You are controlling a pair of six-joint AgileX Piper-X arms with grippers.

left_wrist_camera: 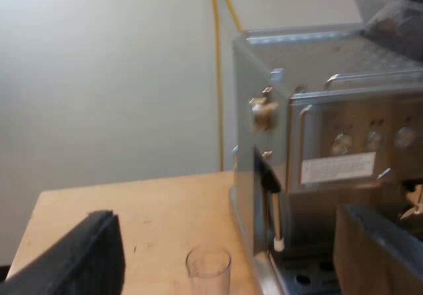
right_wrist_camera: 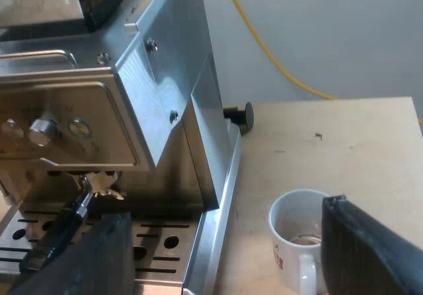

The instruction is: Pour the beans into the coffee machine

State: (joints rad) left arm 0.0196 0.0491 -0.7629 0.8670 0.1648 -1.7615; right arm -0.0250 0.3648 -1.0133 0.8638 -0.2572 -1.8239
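Observation:
The espresso machine (left_wrist_camera: 330,143) stands close ahead of my left gripper (left_wrist_camera: 225,239), which is open with its fingers (left_wrist_camera: 73,262) wide apart and nothing held. A clear measuring glass (left_wrist_camera: 208,267) stands upright on the wooden table just beyond the gap, beside the machine's side; I cannot tell what it holds. The bean hopper (left_wrist_camera: 390,10) sits on the machine's top with dark contents. My right gripper (right_wrist_camera: 225,222) is open too, low at the machine (right_wrist_camera: 132,110) and its drip tray (right_wrist_camera: 158,242). The holder's dark handle (right_wrist_camera: 59,232) juts from the machine's front.
A white mug (right_wrist_camera: 297,235) stands on the table beside the drip tray, by one right finger (right_wrist_camera: 370,255). A black knob (right_wrist_camera: 241,116) sticks out from the machine's side. The steam wand (left_wrist_camera: 274,209) hangs near the glass. A yellow cable (left_wrist_camera: 217,77) runs up the wall.

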